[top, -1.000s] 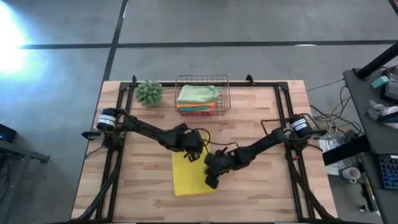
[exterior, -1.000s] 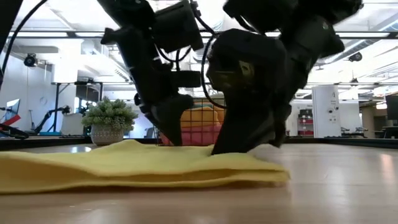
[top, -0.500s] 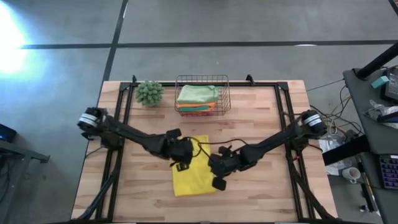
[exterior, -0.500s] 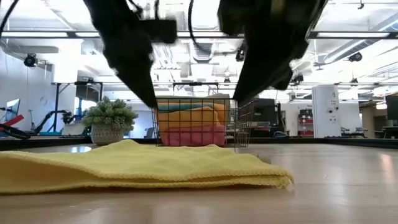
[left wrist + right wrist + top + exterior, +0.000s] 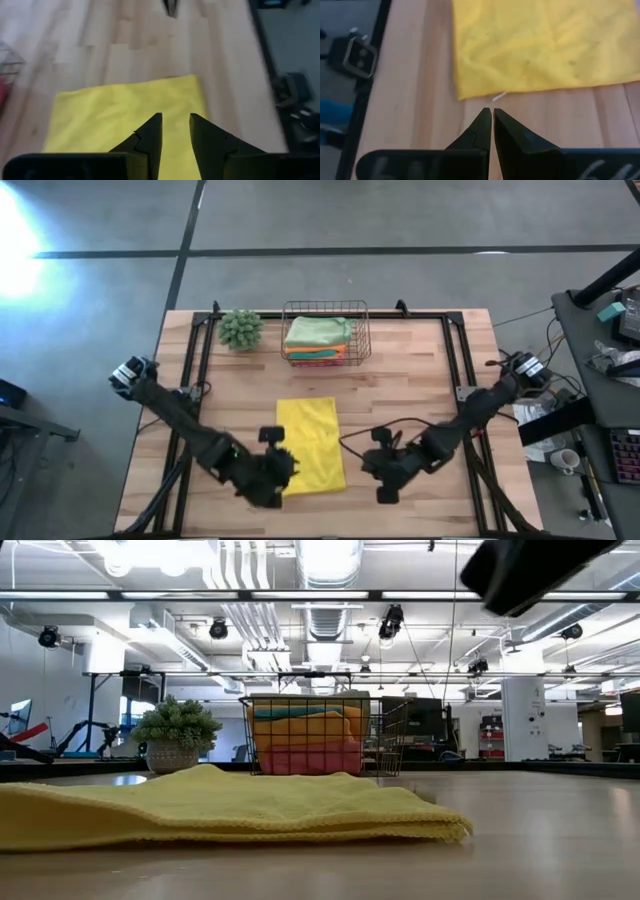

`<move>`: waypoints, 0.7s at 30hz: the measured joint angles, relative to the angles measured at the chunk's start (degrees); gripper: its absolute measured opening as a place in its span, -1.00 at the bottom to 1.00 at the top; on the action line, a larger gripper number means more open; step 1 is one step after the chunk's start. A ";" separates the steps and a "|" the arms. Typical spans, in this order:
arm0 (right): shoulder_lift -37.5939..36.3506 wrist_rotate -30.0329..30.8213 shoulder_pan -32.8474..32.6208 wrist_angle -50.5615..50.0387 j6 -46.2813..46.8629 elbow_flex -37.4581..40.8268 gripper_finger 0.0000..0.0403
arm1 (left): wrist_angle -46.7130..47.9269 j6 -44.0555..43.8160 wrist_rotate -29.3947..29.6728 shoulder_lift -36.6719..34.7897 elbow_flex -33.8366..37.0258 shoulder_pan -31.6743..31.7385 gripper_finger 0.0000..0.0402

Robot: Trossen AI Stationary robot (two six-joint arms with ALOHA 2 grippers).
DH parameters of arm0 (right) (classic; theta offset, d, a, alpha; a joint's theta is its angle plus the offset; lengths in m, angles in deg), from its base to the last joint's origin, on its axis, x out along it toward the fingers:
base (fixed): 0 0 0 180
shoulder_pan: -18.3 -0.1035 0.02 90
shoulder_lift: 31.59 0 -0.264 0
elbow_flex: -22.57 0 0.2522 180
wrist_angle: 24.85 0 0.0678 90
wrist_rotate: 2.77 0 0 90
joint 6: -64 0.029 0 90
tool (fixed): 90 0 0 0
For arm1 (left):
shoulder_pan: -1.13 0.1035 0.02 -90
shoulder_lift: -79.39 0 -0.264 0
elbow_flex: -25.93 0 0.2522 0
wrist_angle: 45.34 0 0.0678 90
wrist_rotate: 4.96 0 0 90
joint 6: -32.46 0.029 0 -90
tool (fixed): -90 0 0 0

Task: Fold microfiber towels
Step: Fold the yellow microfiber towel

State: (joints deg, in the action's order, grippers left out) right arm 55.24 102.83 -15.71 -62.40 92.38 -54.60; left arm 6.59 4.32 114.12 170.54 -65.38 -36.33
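Change: both arms are pulling back toward the bench's near edge, having been over the yellow towel (image 5: pixel 309 444) half a second ago; the towel is lying released.
Yellow towel: folded into a rectangle, lying flat at mid-bench, in front of the copper wire basket (image 5: pixel 325 333).
Other towels: a folded stack (image 5: pixel 318 338) is sitting inside the basket, pale green on top, orange and pink beneath.
Left gripper (image 5: pixel 281 467): hovering at the towel's near left corner, jaws slightly apart, holding nothing.
Right gripper (image 5: pixel 381 466): hovering over bare wood just right of the towel, jaws together, empty.
Plant (image 5: pixel 240 329): standing left of the basket.
Bench (image 5: pixel 420 395): wooden, carrying everything.
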 joint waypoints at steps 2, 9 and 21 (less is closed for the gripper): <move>-0.75 0.06 -1.51 0.07 0.49 1.04 -0.94 | 0.25 -0.07 0.15 1.73 -1.95 -1.84 -0.58; -1.11 0.04 -5.55 0.23 1.05 1.90 -0.94 | 11.30 -4.90 1.06 10.90 -13.73 -5.34 -0.58; -1.11 -0.01 -6.74 0.44 1.15 1.89 -0.94 | 36.79 -15.04 0.49 27.05 -27.40 -7.57 -0.58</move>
State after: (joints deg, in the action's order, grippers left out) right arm 54.13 102.83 -22.45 -61.96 93.54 -52.71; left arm 43.37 -10.72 114.61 197.59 -92.78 -43.90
